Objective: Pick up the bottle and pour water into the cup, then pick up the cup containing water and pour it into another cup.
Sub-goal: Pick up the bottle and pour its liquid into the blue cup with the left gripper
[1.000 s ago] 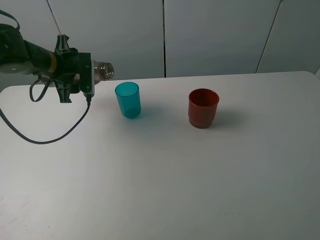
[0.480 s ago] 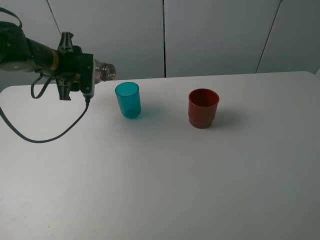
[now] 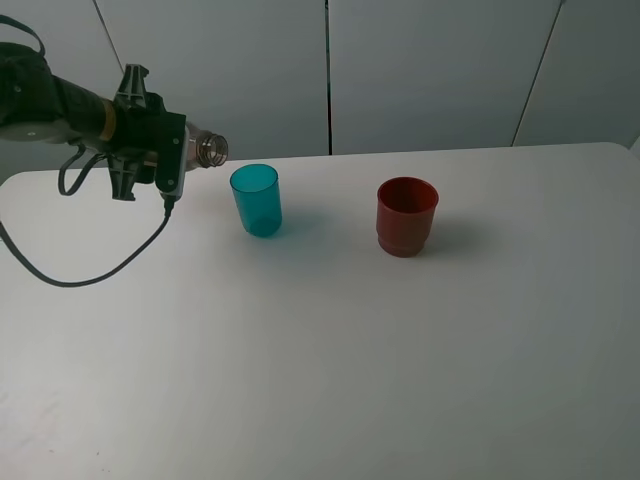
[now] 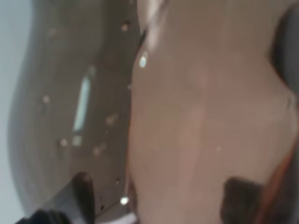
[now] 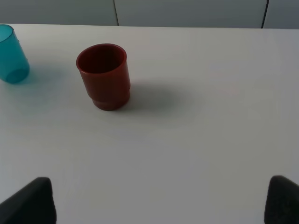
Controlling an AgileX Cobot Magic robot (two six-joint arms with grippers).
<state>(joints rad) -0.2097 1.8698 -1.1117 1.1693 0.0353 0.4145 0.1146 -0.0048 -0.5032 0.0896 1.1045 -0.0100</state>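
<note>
We note the left gripper (image 3: 170, 152), clamped on the bottle (image 3: 208, 149), has dipped its neck toward the teal cup (image 3: 256, 200); the right gripper (image 5: 161, 200) stands spread.

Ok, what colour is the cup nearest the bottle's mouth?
The cup is translucent teal-blue, clearest in the exterior high view.

A white table (image 3: 400, 380) with a matte top fills the view from 3 o'clock round to 9 o'clock; its far edge runs across just below 12 o'clock, rounding off at both ends; behind it stands a pale grey panelled wall (image 3: 430, 70); a dark vertical seam (image 3: 328, 75) splits it at 12 o'clock; a thinner slanted seam (image 3: 540, 70) crosses at 1 o'clock; the light is soft and even.
</note>
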